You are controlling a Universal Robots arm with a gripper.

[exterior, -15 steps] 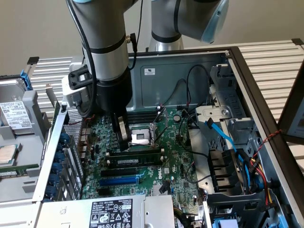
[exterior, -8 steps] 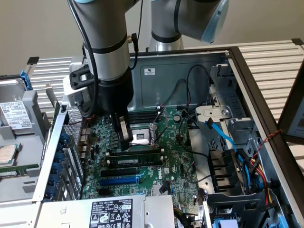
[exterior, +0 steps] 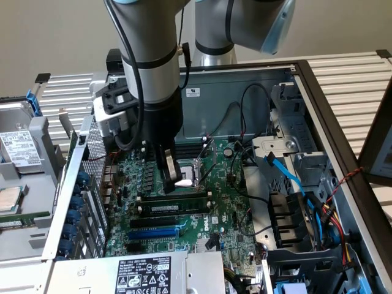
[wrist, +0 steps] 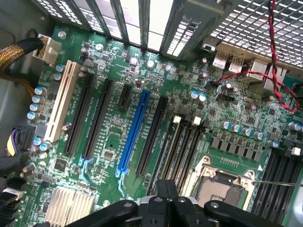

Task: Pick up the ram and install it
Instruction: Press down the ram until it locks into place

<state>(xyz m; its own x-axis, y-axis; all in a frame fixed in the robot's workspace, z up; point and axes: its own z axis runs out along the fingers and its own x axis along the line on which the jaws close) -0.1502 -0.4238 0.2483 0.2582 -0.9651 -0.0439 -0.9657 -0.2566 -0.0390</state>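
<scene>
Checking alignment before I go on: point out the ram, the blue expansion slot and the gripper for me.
ram (exterior: 174, 206): exterior view, on the middle of the stick's label side.
blue expansion slot (wrist: 134, 132): wrist view, on the middle of its long body.
gripper (exterior: 172, 177): exterior view, at its shut fingertips just above the ram.

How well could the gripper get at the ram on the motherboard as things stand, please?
Probably yes: the gripper hangs just beside the ram, with nothing between them, and the blue cable lies well off to the exterior view's right. Its jaws are shut, though.
</scene>
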